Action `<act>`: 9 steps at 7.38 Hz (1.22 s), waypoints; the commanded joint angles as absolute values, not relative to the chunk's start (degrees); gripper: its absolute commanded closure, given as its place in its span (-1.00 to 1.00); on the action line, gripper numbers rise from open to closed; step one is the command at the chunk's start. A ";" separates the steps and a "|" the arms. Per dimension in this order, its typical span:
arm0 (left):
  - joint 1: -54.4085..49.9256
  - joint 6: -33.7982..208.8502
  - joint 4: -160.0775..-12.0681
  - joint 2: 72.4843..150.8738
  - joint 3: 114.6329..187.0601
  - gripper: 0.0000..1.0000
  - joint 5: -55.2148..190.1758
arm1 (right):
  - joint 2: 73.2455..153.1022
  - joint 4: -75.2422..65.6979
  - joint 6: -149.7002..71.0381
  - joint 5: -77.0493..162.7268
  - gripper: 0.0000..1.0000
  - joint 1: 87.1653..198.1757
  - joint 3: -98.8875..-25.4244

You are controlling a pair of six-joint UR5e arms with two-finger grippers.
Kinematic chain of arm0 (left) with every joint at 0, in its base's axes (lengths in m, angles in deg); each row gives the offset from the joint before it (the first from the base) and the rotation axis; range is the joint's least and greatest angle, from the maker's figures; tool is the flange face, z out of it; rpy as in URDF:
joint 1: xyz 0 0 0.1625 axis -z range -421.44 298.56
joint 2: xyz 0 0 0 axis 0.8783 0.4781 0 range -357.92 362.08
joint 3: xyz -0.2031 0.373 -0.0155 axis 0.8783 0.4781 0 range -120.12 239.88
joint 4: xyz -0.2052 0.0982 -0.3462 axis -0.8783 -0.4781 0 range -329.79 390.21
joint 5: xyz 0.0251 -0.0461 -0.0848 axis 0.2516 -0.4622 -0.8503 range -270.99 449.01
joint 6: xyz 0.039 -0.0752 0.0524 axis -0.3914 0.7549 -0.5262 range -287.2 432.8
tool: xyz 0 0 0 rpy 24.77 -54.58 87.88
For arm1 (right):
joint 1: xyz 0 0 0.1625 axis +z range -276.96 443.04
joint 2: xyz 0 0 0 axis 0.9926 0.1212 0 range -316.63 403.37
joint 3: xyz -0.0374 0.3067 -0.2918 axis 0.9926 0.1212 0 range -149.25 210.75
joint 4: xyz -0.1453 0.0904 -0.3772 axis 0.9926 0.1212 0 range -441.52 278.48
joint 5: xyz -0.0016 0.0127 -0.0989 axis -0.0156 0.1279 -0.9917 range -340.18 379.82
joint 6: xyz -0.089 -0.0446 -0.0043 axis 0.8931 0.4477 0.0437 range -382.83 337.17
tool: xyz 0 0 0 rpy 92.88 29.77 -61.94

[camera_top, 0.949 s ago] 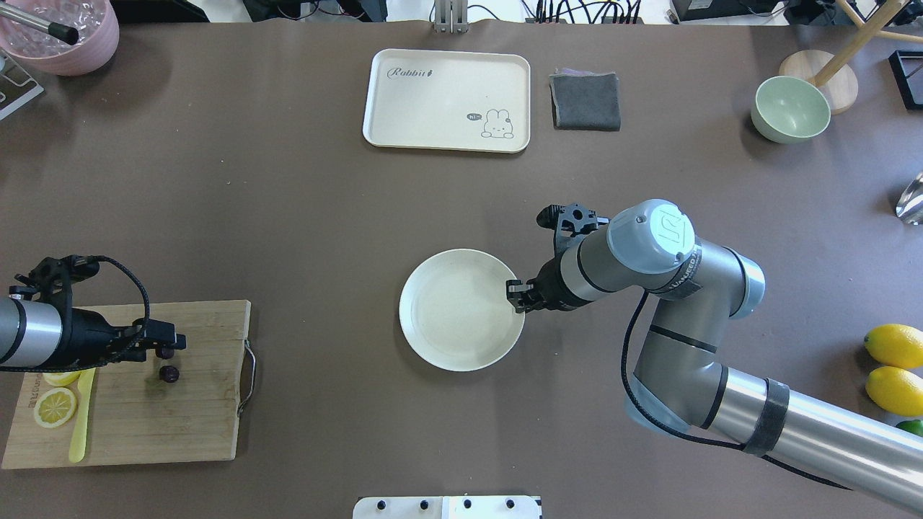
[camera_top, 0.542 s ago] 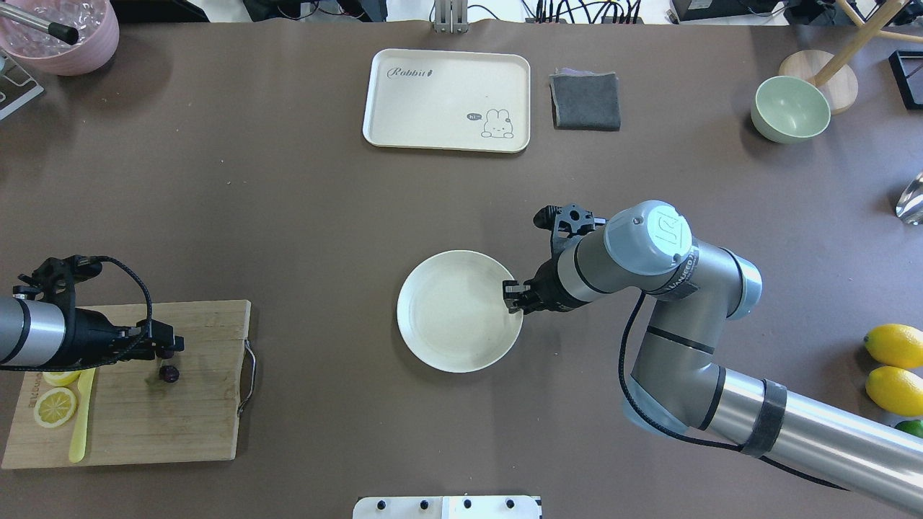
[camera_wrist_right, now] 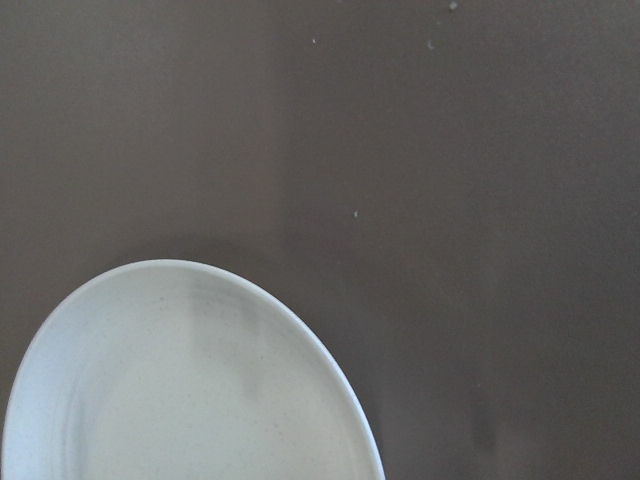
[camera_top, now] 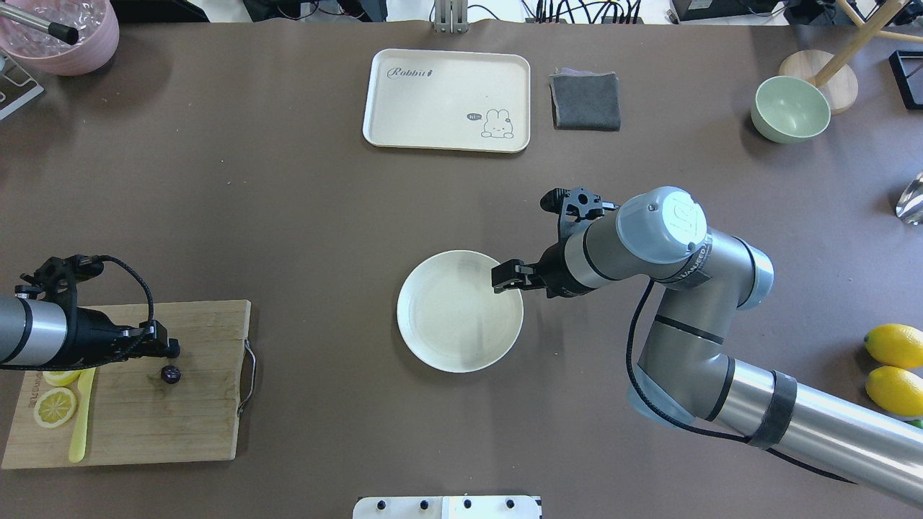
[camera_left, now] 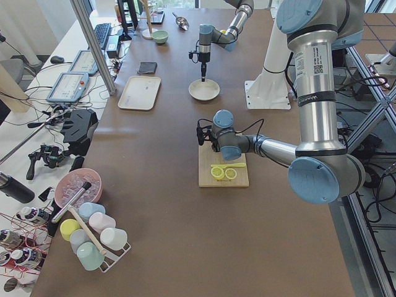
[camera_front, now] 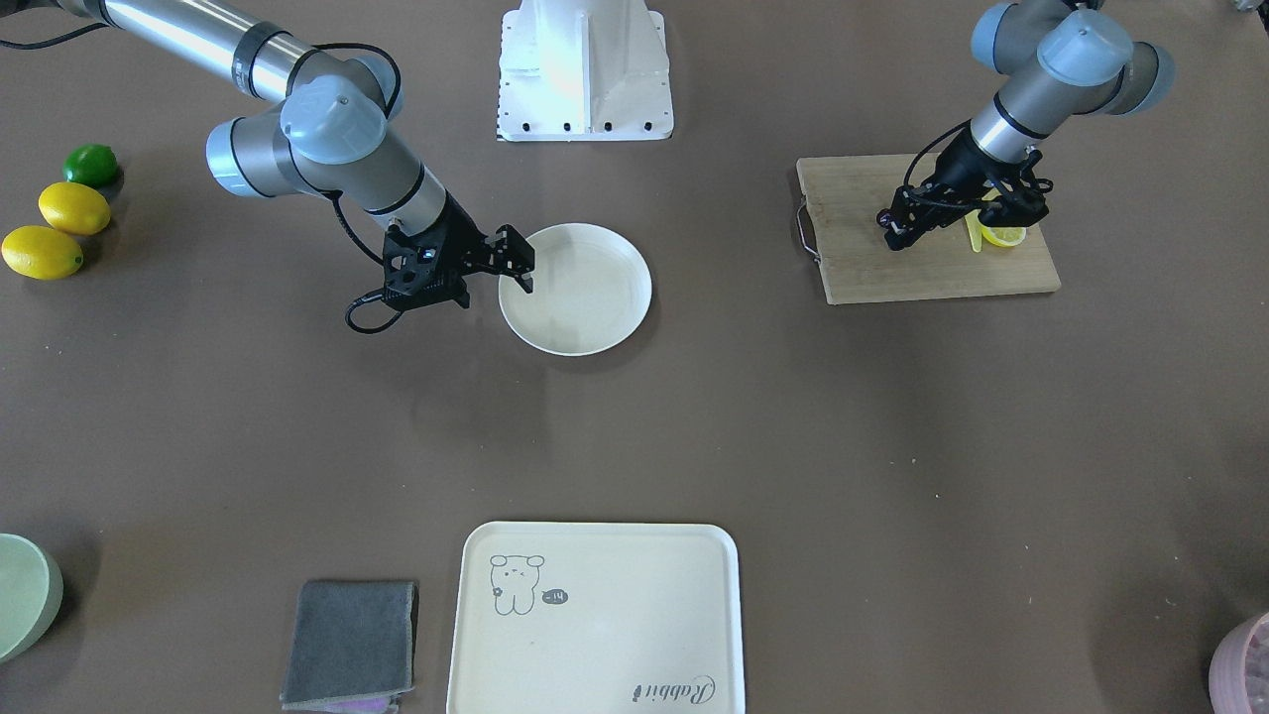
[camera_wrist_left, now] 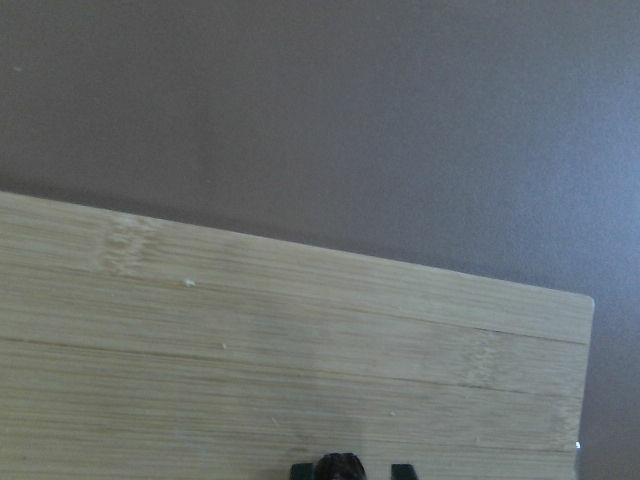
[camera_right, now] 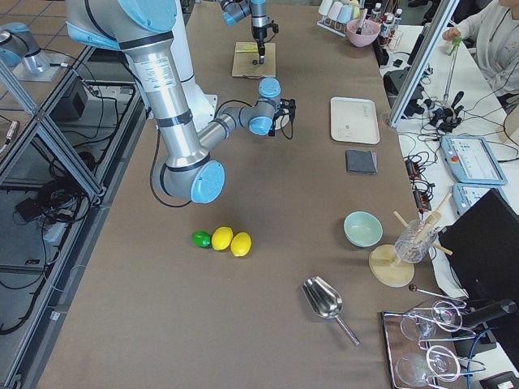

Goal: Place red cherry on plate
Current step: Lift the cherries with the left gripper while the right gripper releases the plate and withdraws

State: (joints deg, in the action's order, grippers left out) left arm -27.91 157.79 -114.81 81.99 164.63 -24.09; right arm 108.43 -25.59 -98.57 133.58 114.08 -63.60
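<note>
The red cherry (camera_top: 171, 373) lies on a bamboo cutting board (camera_top: 144, 422) at the near left. One dark fruit shows free on the wood. The other sits between my left gripper's fingertips in the left wrist view, red cherry (camera_wrist_left: 340, 466). My left gripper (camera_top: 170, 349) is low over the board and closing on that fruit. The plate (camera_top: 459, 311), round, cream-white and bare, rests mid-table. My right gripper (camera_top: 502, 278) hovers open over the plate's far right rim and holds nothing. The right wrist view shows only the plate (camera_wrist_right: 200, 400) and the table.
Lemon slices (camera_top: 55, 406) and a yellow knife (camera_top: 78, 432) share the board. A rabbit tray (camera_top: 447, 99), a grey cloth (camera_top: 585, 101) and a green bowl (camera_top: 790, 108) stand at the back. Whole lemons (camera_top: 894, 346) lie at the right edge.
My right gripper has let go of the plate's rim and risen away from it; the plate slid slightly left, then stayed. My left gripper stayed in place and began closing around one cherry.
</note>
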 commanded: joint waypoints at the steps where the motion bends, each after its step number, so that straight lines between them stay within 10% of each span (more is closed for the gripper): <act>1: -27.86 157.79 -114.81 82.06 164.64 0.85 -24.19 | 108.84 -25.53 -98.50 133.64 -0.98 114.94 -63.99; 6: -26.73 158.75 -113.94 86.60 168.41 0.90 -26.90 | 117.95 -25.62 -90.65 143.97 -0.99 125.72 -67.32; 9: -27.42 169.55 -97.77 107.29 167.54 0.90 -26.21 | 126.84 -25.53 -76.75 149.09 -0.99 133.55 -68.21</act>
